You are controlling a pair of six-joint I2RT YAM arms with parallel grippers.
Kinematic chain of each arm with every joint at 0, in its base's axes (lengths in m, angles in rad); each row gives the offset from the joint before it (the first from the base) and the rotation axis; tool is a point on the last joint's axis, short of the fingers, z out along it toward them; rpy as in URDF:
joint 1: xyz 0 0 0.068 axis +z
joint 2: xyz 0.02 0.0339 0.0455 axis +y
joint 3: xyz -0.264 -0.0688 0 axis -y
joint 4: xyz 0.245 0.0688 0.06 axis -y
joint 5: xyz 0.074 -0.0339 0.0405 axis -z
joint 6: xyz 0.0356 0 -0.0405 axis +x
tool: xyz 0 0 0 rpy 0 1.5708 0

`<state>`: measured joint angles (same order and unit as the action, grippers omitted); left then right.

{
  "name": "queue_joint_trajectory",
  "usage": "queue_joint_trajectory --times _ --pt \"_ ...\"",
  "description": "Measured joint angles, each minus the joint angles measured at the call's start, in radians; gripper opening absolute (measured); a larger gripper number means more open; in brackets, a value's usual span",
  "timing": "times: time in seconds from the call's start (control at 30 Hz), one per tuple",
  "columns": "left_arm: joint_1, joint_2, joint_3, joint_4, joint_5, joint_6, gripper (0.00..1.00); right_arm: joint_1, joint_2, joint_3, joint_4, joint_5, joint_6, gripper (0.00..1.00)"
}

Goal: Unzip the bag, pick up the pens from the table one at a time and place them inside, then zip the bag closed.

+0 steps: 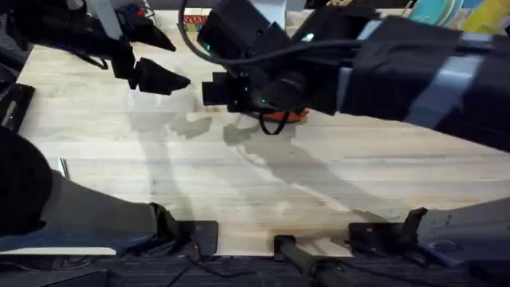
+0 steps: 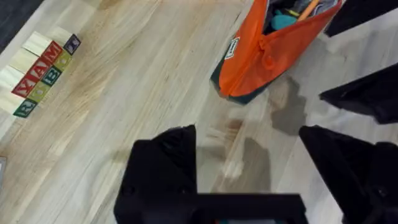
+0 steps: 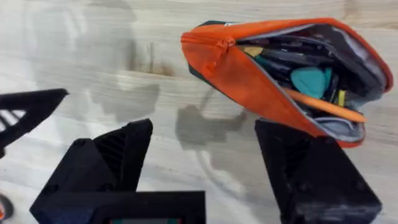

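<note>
Bag (image 3: 261, 74) lies lengthwise, unzipped, pen (image 3: 323, 107) inside; both claws, left (image 2: 249, 168) and right (image 3: 205, 168), gape wide, empty.

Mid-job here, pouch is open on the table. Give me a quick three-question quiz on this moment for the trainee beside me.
1. True or false: the bag is zipped closed.
2. Multiple choice: what lies on the table far from the bag in the left wrist view? A) a row of lettered blocks B) a stapler C) a mug
3. Fill in: the jaws of the right gripper are ____ and hold nothing.

Key
1. False: its mouth gapes, and an orange pen and other items show inside.
2. A: the lettered blocks sit in a row near the table's edge.
3. Open; the left gripper is open too.
</note>
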<state>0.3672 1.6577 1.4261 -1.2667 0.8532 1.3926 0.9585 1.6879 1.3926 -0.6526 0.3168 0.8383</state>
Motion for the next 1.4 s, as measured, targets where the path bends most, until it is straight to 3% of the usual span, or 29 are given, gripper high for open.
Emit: queue_joint_trajectory --times 1.4 --pt "0.0 0.0 0.0 0.0 0.0 0.0 0.993 -0.023 0.166 0.0 0.194 0.114 0.003 0.995"
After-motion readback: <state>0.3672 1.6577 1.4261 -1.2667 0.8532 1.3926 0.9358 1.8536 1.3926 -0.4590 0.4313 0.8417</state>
